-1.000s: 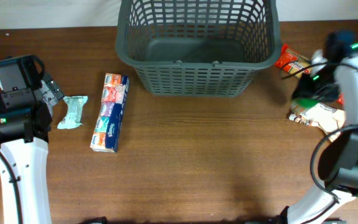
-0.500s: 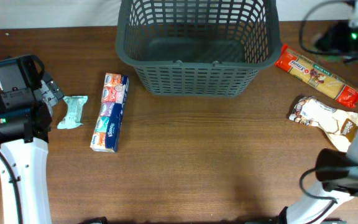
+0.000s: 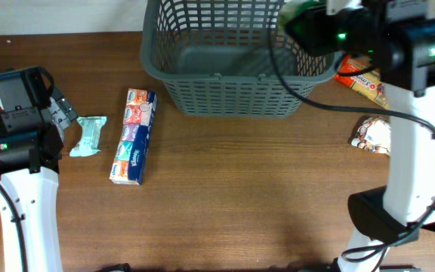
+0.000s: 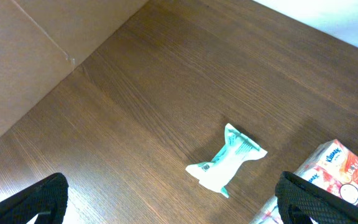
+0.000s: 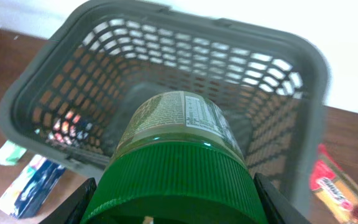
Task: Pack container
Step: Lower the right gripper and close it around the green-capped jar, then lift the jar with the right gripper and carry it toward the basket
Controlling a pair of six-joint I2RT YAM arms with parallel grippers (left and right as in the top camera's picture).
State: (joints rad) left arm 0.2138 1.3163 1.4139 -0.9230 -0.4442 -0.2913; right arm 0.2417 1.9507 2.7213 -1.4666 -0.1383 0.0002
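The large dark grey plastic basket (image 3: 232, 97), rectangular with rounded corners, lattice-slotted walls and a thick rim, stands at the far edge of the brown wooden table (image 3: 240, 204), about midway along it. In the right wrist view we look down through its open top to the solid base (image 5: 166, 68).

Over its right-hand part hangs the right gripper (image 5: 174, 205), its fingers clamped on either side of a jar (image 5: 179, 124) with a ribbed green plastic lid and a printed label. From overhead the jar (image 3: 304, 23) shows as a green patch over the basket's opening. It has not passed below the rim.

Right of the basket, partly under the right arm, lie a long red packet (image 3: 361, 79) near the basket's corner and a white and brown pouch (image 3: 372, 134) nearer to us.

Left of the basket lies a long multicoloured pack of tissues (image 3: 134, 136), and just beside that a small mint-green wrapped packet (image 3: 89, 136). The left gripper (image 4: 173, 202) hovers near this packet with its fingers spread wide apart and nothing between them.
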